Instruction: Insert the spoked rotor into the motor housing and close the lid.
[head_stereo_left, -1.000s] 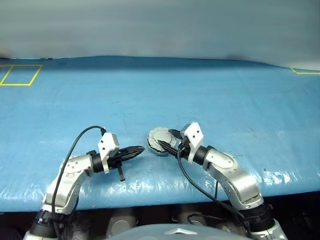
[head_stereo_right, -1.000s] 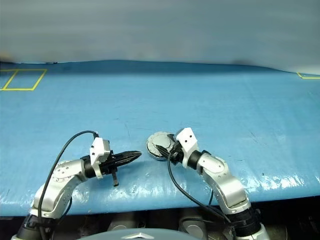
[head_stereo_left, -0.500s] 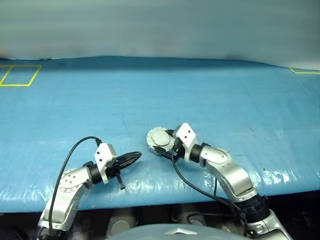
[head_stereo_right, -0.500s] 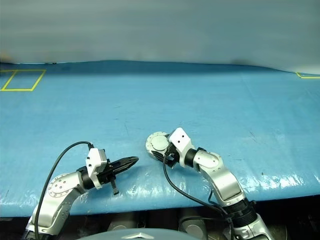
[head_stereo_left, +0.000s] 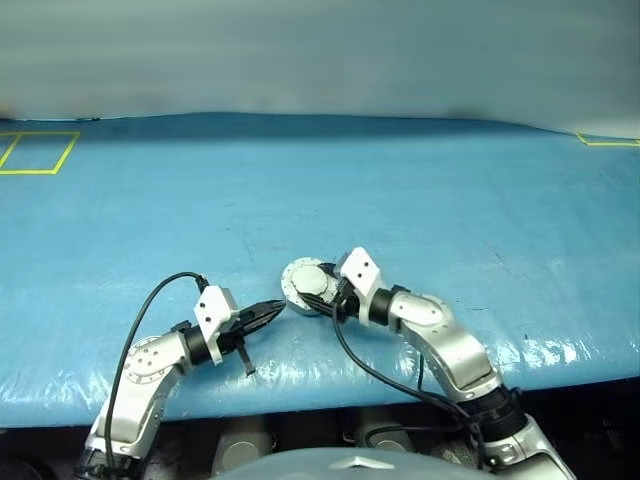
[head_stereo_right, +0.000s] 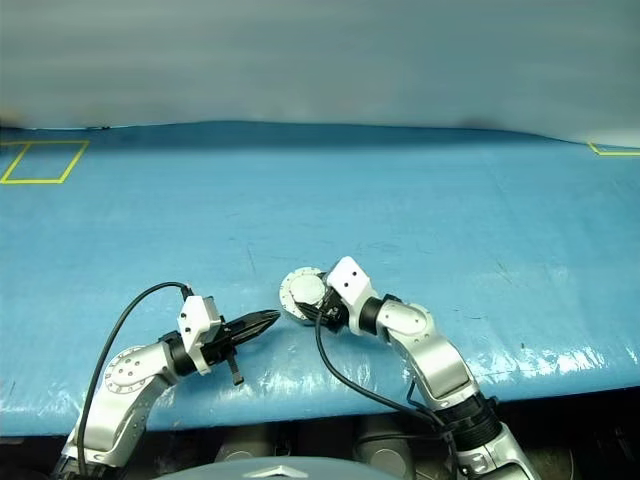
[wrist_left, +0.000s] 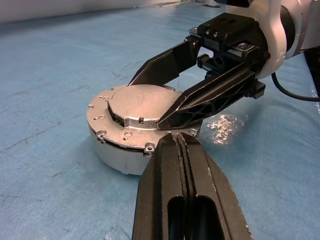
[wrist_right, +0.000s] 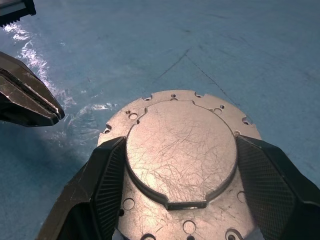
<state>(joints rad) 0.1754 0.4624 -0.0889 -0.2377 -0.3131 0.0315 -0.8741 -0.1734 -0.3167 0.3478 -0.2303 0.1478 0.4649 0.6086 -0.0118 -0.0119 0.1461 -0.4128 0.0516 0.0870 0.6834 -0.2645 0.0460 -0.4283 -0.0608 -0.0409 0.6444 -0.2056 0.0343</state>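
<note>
The motor housing lies on the blue table near the front edge, with the lid down on it, plain grey face and raised centre up. My right gripper reaches over it from the right, and its fingers sit against both sides of the lid's raised centre. My left gripper is shut with nothing in it, its tip a short way from the housing's side wall, apart from it. The spoked rotor is hidden.
The blue covered table stretches far ahead and to both sides. Its front edge runs just below the arms. Yellow tape marks lie at the far left and the far right. Black cables loop from both wrists.
The right gripper has moved left and stayed on the lid's raised centre. The housing has slid a little left with it, closer to the left gripper's tip.
</note>
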